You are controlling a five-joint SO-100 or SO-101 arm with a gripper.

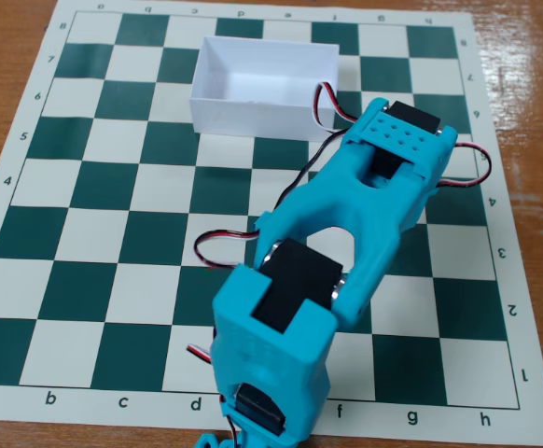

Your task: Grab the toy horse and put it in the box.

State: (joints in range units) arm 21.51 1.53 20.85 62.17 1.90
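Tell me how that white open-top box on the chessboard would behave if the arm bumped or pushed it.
The white box has thin, low walls and looks empty, so it is probably light and would slide easily on the smooth chessboard mat. Its wide flat base makes tipping unlikely. The thin walls might flex or dent if the turquoise arm pressed against them.
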